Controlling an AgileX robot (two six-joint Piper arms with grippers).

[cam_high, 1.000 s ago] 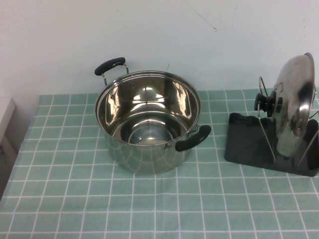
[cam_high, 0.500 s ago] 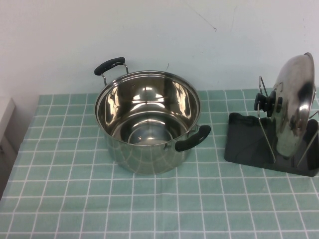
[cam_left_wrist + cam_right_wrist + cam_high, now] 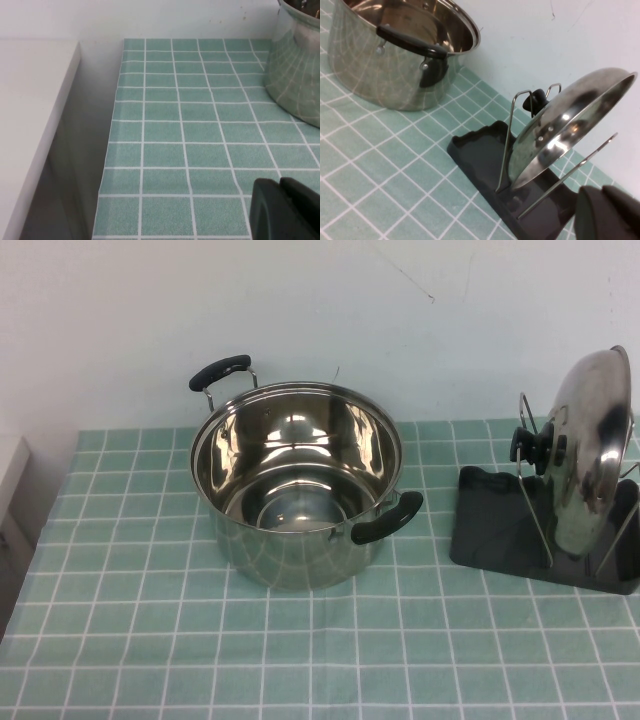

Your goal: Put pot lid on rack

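Look: the round shiny steel pot lid with its black knob already stands on edge in the dark grey plastic rack, leaning between the silver wire loops. Your right gripper sits just beside the rack, nearer than the left gripper, which is by the table's left edge, past the big steel pot. You cannot tell whether either pincer is spread or closed.

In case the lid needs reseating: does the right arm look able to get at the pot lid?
Probably yes. The pot lid stands on edge in the rack, nothing between it and the right gripper. The left gripper sits beyond the pot.
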